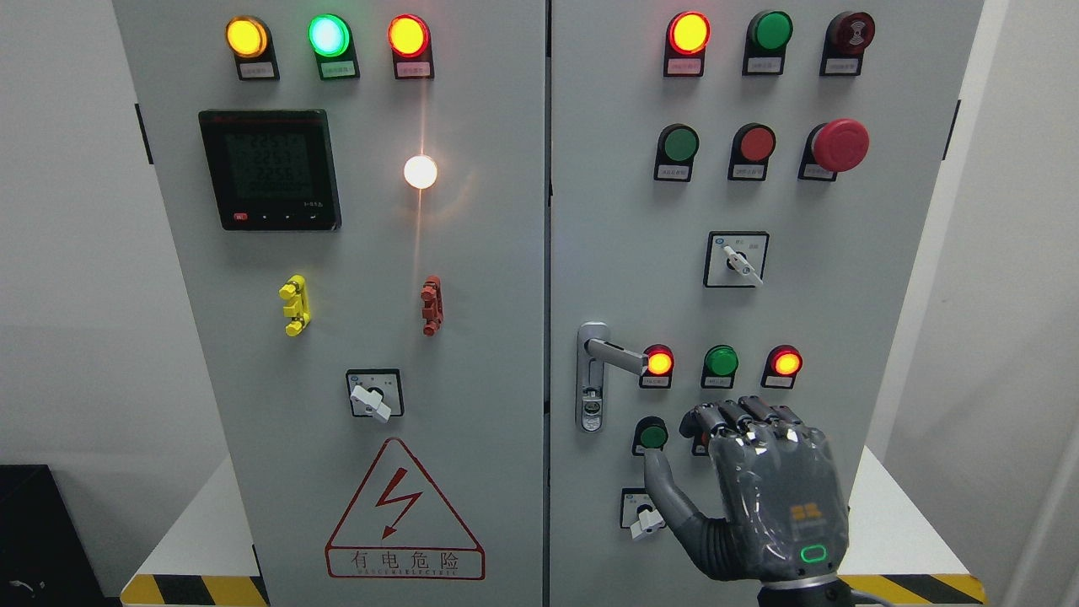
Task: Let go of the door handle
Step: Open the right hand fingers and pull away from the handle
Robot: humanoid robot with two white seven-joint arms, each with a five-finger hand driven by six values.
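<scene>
- The right hand (759, 480) hangs in front of the right door (885, 253), below and to the right of the handle (611, 354), clear of it
- Its fingers (742, 417) are bent at the knuckles but close on nothing; the thumb (666, 485) sticks out to the left with its tip just under a green button (652, 435)
- Held apart like that, the hand looks done with the handle: the release seems complete or nearly so, and the loose curl suits a hand backing off
- The handle sits near the left edge of the right door, about mid-height, beside the seam between the two doors
- It is a silver lever on a tall narrow plate, with a keyhole low on the plate (593, 411)
- The lever points right, sloping slightly down, its end close by a lit red lamp (658, 361)
- Both doors look closed and flush
- The left arm does not show
</scene>
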